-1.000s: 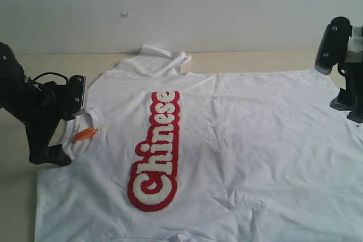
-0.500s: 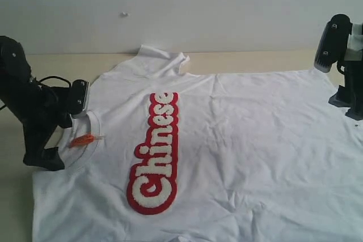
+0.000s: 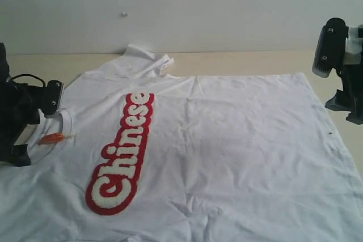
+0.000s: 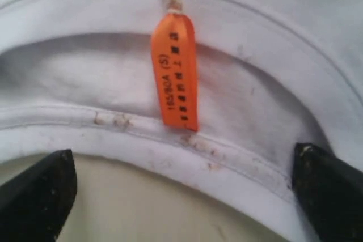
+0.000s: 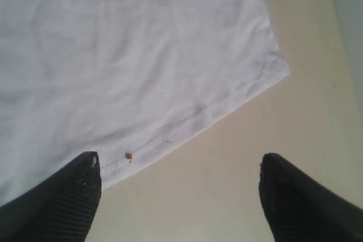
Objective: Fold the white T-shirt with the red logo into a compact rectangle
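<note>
near edge: white T-shirt (image 3: 227, 140) lies flat, front up, on the table (image 3: 238, 60). On the near side of the red logo (image 3: 120, 154) the cloth runs out of the exterior view, so the near sleeve can't be checked.
landmark: the red logo runs as a slanted strip across the chest. I'd say the shirt sits skewed to the table edge.
progress: no fold visible yet. This looks like grasp setup for the first fold.
left gripper (image 3: 35, 128): at the collar (image 4: 170, 134), on the neck side of the logo. Jaws spread wide and straddling the rib, nothing clamped. Whether the tips touch the cloth, can't tell.
orange tag (image 4: 176, 77): hangs inside the neck opening, just past the rib from the jaws.
right gripper (image 5: 181, 194): well away from the logo at the bottom end of the shirt, over the hem corner (image 5: 278, 69). Jaws wide, holding nothing, mostly bare table between them.
doing it well: bite the collar rib, not the tag. Move the right jaws onto the hem before closing. Pull both ends taut together so the mid-body wrinkles go flat.
in the way: skew plus creases between logo and hem; a fold now would likely come out crooked.
far side: far sleeve (image 3: 148, 59) bunched up beyond the logo, needs flattening. Wall (image 3: 198, 9) behind it.
</note>
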Robot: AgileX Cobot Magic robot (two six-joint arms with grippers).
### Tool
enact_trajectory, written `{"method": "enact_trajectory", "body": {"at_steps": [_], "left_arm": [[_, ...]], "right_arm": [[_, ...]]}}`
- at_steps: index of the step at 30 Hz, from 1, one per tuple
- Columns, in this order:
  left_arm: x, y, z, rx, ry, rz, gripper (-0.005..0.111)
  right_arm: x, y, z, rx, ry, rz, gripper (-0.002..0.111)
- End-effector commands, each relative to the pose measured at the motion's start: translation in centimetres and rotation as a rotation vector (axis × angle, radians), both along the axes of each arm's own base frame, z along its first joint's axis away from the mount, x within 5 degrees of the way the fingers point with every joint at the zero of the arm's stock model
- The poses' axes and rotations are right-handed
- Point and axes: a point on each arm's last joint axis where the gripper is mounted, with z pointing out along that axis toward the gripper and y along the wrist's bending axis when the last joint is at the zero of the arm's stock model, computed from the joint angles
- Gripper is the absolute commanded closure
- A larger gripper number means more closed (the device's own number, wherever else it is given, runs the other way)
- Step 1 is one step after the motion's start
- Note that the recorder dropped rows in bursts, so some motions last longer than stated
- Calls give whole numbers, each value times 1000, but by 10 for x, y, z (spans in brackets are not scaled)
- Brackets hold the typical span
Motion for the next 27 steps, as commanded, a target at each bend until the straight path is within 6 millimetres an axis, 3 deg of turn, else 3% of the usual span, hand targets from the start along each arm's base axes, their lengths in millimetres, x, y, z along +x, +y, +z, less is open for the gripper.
{"method": "enact_trajectory", "body": {"at_steps": [1,9,14,19,27], "left_arm": [[2,19,-12,53,-3,-23,3],[2,19,-12,18,2,3,3],[2,18,-12,8,2,12,3],[2,18,-12,7,2,13,3],[2,16,-12,-17,4,22,3]], "right_arm": [[-2,3,-14,10,96,54,38],[0,3,-40,31,205,60,41],[0,2,-63,32,279,72,22],[5,1,-69,22,261,68,5],[-1,-9,-90,-146,406,245,4]]}}
